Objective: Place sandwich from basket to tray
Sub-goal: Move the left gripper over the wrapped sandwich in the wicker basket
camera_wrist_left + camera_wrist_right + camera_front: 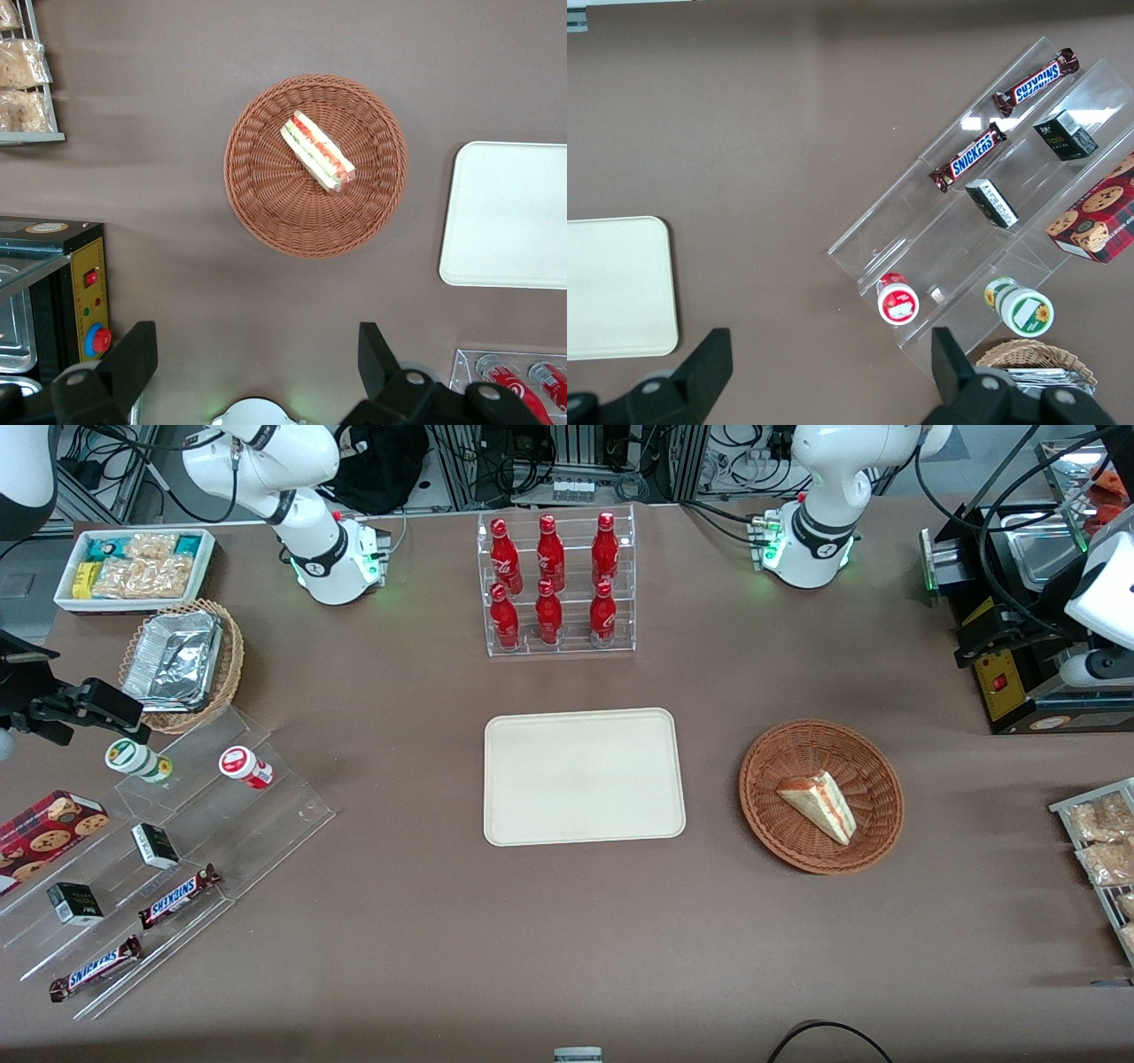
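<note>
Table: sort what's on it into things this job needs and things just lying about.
Job: sandwich in the basket; tray, bare; end effector, open, high above the table beside the basket.

Lying about: bottle rack, Snickers bars, cookie box, foil containers, snack bin.

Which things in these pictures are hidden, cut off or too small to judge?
- Gripper: left wrist view shows open fingers above the table; front view shows it dark against the black oven.
- Sandwich in the basket: its underside is hidden; the filling shows only as coloured layers.
- Tray: cut by the left wrist view's edge; whole in front view.
- Bottle labels: too small to read.
</note>
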You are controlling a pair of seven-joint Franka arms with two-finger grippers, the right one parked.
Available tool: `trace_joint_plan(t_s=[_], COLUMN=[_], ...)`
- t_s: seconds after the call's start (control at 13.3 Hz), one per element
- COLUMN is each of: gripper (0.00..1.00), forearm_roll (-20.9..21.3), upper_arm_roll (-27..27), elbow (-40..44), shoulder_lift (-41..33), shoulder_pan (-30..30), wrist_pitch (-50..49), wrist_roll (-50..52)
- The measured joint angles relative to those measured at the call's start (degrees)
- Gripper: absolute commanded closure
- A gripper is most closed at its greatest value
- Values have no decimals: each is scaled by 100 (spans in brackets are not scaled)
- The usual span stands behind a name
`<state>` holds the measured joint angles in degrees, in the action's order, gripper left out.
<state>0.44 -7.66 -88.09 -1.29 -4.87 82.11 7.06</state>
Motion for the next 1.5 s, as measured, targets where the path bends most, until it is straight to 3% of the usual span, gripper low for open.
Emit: trace_joint_plan(t_s=[0.53,1.12,1.5], gripper=[0,0,0], forearm_roll=[136,249,278], upper_arm_roll=[-15,-345,-460], elbow=[-67,-1495,-2573], shoulder_lift=[112,625,785], shoulder_pan=[0,9,10], wrist_pitch=[10,1800,3340], wrist_roll=[184,1121,2464])
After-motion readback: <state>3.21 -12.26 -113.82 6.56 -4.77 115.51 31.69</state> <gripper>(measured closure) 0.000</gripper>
